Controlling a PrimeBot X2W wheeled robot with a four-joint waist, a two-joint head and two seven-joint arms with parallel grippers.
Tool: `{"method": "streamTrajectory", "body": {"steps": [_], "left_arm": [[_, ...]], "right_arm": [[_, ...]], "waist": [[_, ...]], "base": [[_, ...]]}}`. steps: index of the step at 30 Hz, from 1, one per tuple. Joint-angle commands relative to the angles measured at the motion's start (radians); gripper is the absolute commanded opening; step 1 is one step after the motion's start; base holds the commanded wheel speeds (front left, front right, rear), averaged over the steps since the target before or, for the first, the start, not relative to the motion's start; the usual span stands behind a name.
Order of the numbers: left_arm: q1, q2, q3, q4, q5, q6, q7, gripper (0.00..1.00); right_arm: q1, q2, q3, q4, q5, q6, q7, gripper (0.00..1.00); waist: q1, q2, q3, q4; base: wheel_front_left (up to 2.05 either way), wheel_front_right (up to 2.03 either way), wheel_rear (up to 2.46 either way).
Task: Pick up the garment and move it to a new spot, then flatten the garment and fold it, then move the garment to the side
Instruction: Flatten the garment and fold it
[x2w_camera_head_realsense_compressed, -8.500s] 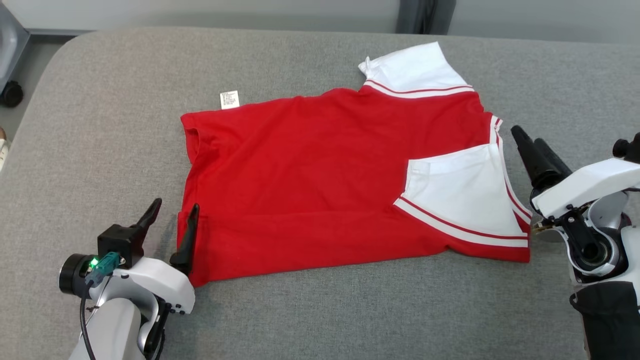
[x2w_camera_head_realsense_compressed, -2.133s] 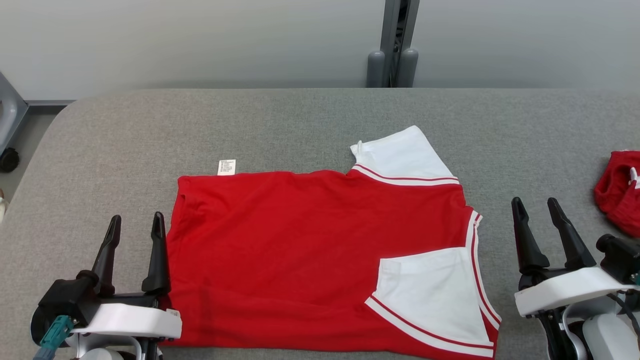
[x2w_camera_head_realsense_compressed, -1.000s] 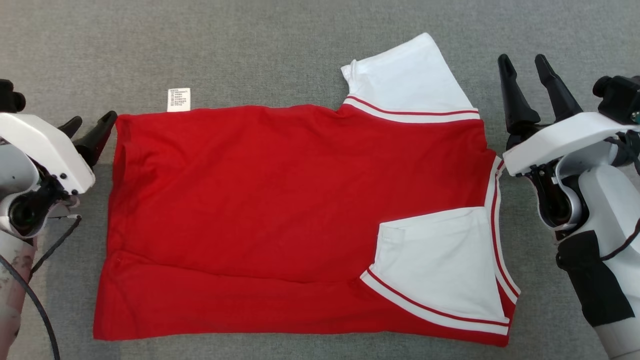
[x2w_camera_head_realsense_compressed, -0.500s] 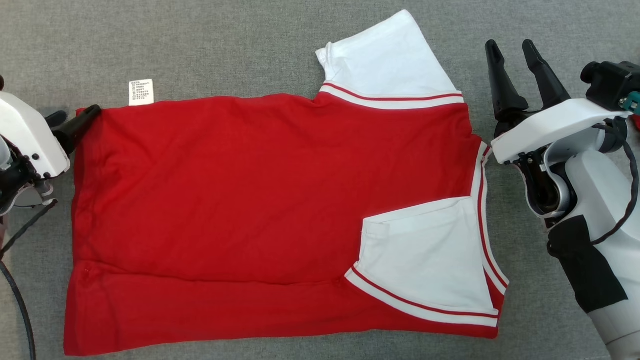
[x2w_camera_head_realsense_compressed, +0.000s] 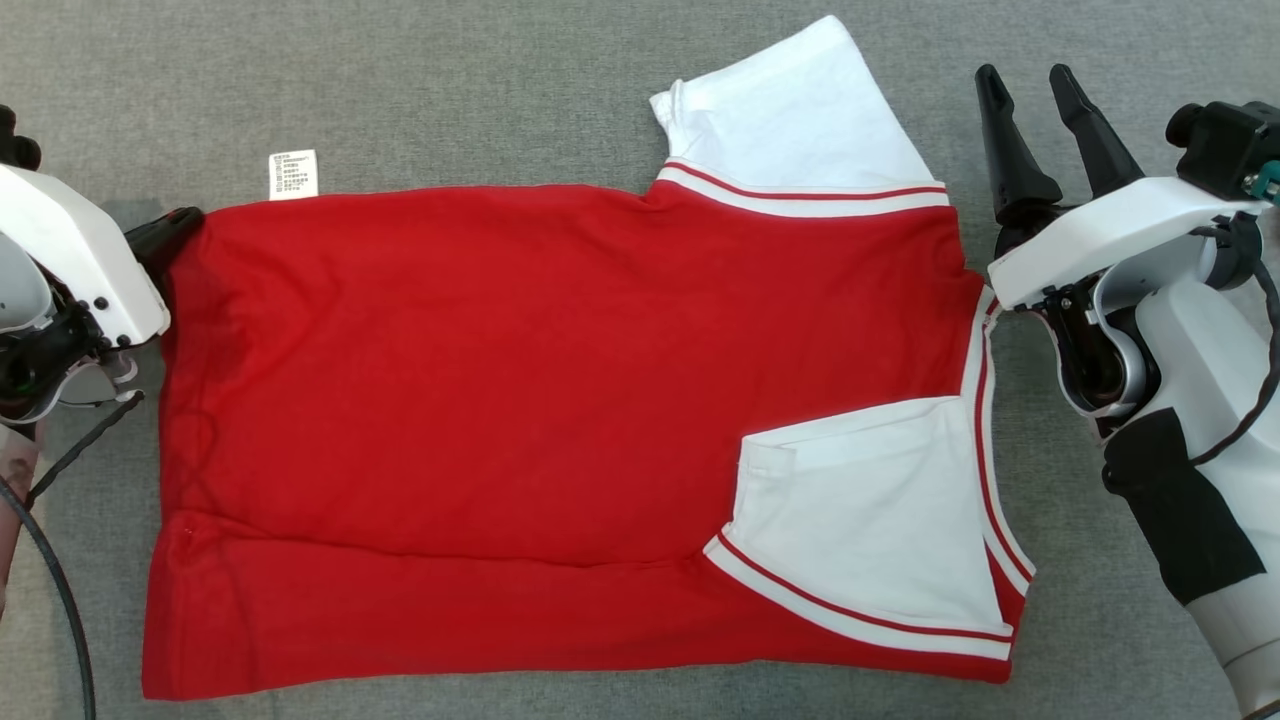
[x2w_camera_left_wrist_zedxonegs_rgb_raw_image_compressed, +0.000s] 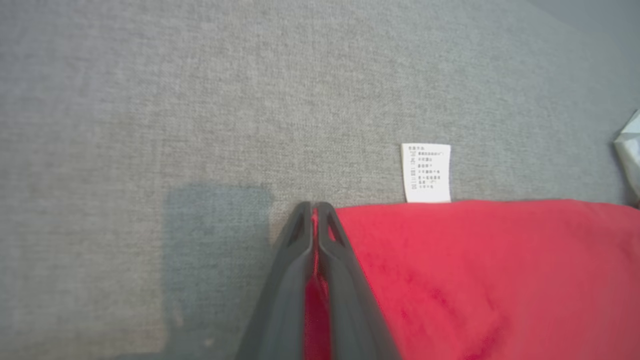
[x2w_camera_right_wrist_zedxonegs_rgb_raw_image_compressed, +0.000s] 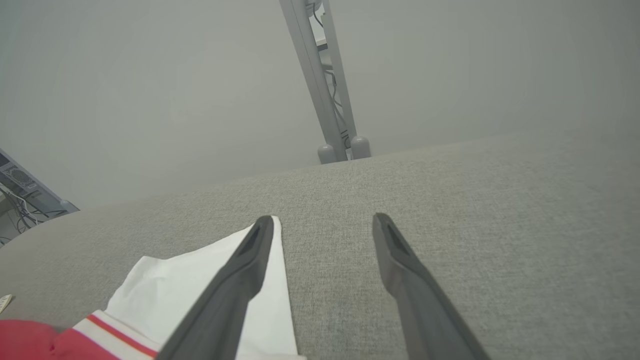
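Observation:
The garment (x2w_camera_head_realsense_compressed: 520, 400) is a red shirt with white sleeves, lying flat on the grey table (x2w_camera_head_realsense_compressed: 450, 90). One white sleeve (x2w_camera_head_realsense_compressed: 800, 110) sticks out at the far edge, the other (x2w_camera_head_realsense_compressed: 880, 520) lies folded over the red body. My left gripper (x2w_camera_head_realsense_compressed: 185, 222) is shut on the shirt's far left corner; in the left wrist view red cloth (x2w_camera_left_wrist_zedxonegs_rgb_raw_image_compressed: 450, 280) is pinched between its closed fingers (x2w_camera_left_wrist_zedxonegs_rgb_raw_image_compressed: 345, 280). My right gripper (x2w_camera_head_realsense_compressed: 1030, 85) stands open just right of the shirt, above the table, with nothing between its fingers (x2w_camera_right_wrist_zedxonegs_rgb_raw_image_compressed: 240, 280).
A white care label (x2w_camera_head_realsense_compressed: 293, 174) pokes out from the shirt's far edge near my left gripper. A grey post (x2w_camera_right_wrist_zedxonegs_rgb_raw_image_compressed: 320, 80) and a pale wall stand beyond the table's far edge. Bare grey table lies all around the shirt.
My left gripper has reached the shirt's far left corner and shut on it. The head camera has moved closer to the table. The right gripper stays open beside the shirt.

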Motion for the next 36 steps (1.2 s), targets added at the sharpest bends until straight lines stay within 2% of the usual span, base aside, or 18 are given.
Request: {"method": "streamTrajectory", "body": {"steps": [1,11,23,36], "left_arm": [[0.023,-0.004,-0.011,0.001,-0.008,0.0,-0.002,0.0],[-0.018,-0.013,-0.06,-0.047,-0.029,0.0,-0.053,0.0],[-0.056,-0.035,-0.148,-0.058,-0.056,0.0,-0.102,0.0],[-0.095,-0.043,-0.217,-0.037,-0.091,0.0,-0.148,0.0]], "right_arm": [[-0.013,-0.007,0.004,0.007,0.009,0.0,0.0,1.0],[-0.112,-0.041,0.055,0.098,0.065,0.0,0.064,1.0],[-0.3,-0.062,0.214,0.249,0.103,0.0,0.223,1.0],[-0.393,-0.045,0.312,0.356,0.148,0.0,0.278,0.99]], "waist": [[0.0,0.0,0.0,0.004],[0.0,0.0,0.02,0.063],[0.0,0.0,0.065,0.15],[0.0,0.0,0.076,0.161]], "base": [[0.0,0.0,0.0],[0.0,0.0,0.0],[0.0,0.0,0.0],[0.0,0.0,0.0]]}}
